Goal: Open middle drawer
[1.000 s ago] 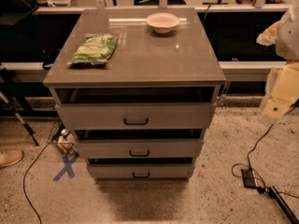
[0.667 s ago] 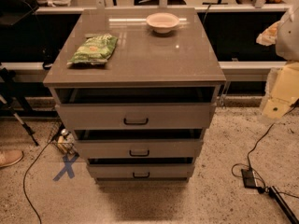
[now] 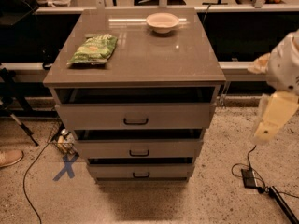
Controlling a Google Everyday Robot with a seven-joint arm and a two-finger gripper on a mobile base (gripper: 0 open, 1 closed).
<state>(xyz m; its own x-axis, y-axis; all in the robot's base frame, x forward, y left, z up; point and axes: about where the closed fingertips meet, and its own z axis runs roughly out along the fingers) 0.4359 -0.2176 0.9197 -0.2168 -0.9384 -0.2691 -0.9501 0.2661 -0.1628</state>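
Observation:
The middle drawer [image 3: 138,148] is a grey-beige flat front with a small black bar handle [image 3: 139,153], set between the taller top drawer [image 3: 135,116] and the thin bottom drawer [image 3: 140,171] of the cabinet. Its front stands about level with the other two. My gripper [image 3: 272,118] hangs at the right edge of the camera view, cream-coloured under a white arm. It is well to the right of the cabinet, a little above the height of the cabinet top, and touches nothing.
On the cabinet top [image 3: 154,55] lie a green snack bag [image 3: 94,49] and a white bowl [image 3: 162,22]. A blue X [image 3: 66,166] marks the floor at left. Cables and a black adapter [image 3: 250,177] lie at lower right. A shoe [image 3: 9,157] shows at the left edge.
My arm and gripper have come down and slightly left at the right edge of the view. The cabinet and its drawers have not moved.

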